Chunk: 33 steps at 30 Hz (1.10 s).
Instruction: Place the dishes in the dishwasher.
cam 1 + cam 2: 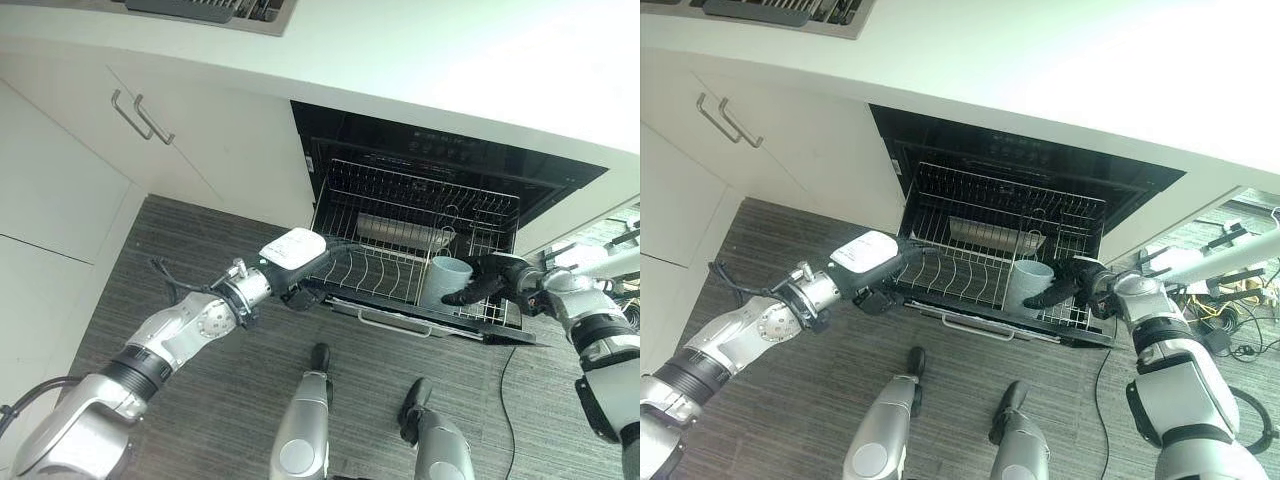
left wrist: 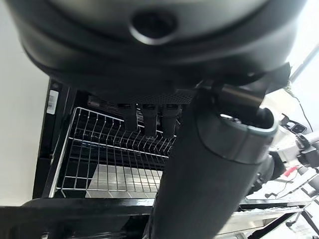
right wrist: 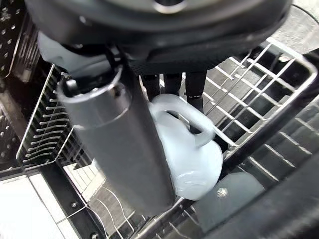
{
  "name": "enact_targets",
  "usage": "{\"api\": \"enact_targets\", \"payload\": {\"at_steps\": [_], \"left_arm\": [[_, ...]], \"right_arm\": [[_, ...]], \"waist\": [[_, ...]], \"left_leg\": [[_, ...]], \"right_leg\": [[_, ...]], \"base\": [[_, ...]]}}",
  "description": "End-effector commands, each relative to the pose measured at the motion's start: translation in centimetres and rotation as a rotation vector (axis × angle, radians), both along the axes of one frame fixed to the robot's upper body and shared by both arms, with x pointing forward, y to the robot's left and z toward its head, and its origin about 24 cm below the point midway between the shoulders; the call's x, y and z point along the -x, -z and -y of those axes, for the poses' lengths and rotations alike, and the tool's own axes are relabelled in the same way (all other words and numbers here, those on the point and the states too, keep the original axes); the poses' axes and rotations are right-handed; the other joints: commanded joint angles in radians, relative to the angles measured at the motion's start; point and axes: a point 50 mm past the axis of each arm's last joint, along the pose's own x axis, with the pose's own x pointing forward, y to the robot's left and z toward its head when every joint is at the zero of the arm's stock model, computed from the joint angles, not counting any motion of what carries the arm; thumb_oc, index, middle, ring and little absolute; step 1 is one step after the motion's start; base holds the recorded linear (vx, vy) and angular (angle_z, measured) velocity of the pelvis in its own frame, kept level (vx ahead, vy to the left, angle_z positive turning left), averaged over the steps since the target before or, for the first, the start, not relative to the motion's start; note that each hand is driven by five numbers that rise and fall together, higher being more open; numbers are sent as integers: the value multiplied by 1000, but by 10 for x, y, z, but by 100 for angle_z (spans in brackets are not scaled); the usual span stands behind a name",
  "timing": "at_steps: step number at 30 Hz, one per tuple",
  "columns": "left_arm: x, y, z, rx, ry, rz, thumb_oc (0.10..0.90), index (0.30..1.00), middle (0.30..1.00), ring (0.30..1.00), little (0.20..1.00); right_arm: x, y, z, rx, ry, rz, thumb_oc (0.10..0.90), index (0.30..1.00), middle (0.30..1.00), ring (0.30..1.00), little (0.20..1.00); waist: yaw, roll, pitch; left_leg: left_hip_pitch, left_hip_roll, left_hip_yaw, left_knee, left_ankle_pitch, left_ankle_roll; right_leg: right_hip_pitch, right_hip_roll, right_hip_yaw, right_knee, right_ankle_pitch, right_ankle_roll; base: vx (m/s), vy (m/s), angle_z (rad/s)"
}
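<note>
The right hand (image 1: 492,280) is opening its fingers beside a pale blue ceramic mug (image 1: 447,280) inside the pulled-out wire dishwasher rack (image 1: 400,240). The left hand (image 1: 300,292) rests at the rack's front left corner; I cannot tell its fingers' state

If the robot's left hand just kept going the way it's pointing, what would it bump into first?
Most likely the wire rack pulled out of the open dishwasher. The left hand sits at the rack's near left corner with its fingers aimed into the wires. Depth is hard to judge, so it may already be touching.
</note>
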Motion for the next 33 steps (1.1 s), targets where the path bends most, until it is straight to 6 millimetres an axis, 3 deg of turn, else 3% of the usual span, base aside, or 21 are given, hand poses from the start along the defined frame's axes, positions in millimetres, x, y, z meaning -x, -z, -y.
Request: {"api": "enact_targets", "payload": {"at_steps": [1,4,9,18,25,33], "left_arm": [[-2,-35,9,76,56,136,800,900,900,900,900],[0,-33,8,95,37,138,800,900,900,900,900],[3,-28,9,127,18,135,800,900,900,900,900],[8,-22,10,157,12,131,800,900,900,900,900],[10,-19,13,177,6,123,800,900,900,900,900],[16,-5,17,209,-28,103,800,900,900,900,900]], "right_arm": [[-8,-17,-6,69,114,265,800,900,900,900,900],[-10,-35,-7,162,158,412,800,900,900,900,900],[-8,-47,-5,277,211,557,800,900,900,900,900],[-1,-41,3,395,281,551,800,900,900,900,900],[1,-37,1,210,377,599,800,900,900,900,900],[10,-27,-25,-27,355,653,800,900,900,900,900]], "waist": [[5,26,-27],[-9,36,-27],[-27,53,-26],[-44,77,-26],[-54,94,-32],[-84,111,-41]], "left_leg": [[2,-30,74,-38,-88,20],[-2,-30,82,-38,-91,19],[1,-32,91,-38,-96,17],[7,-33,97,-38,-105,17],[17,-31,103,-38,-111,18],[33,-29,115,-38,-121,20]], "right_leg": [[-46,30,92,70,-131,13],[-54,27,99,70,-132,13],[-57,20,110,70,-137,12],[-61,17,122,70,-143,8],[-60,16,126,70,-145,8],[-59,14,141,72,-151,7]], "base": [[-53,89,-7],[-25,89,-5],[-8,86,-5],[-13,50,1],[-1,37,-2],[19,66,-7]]}}
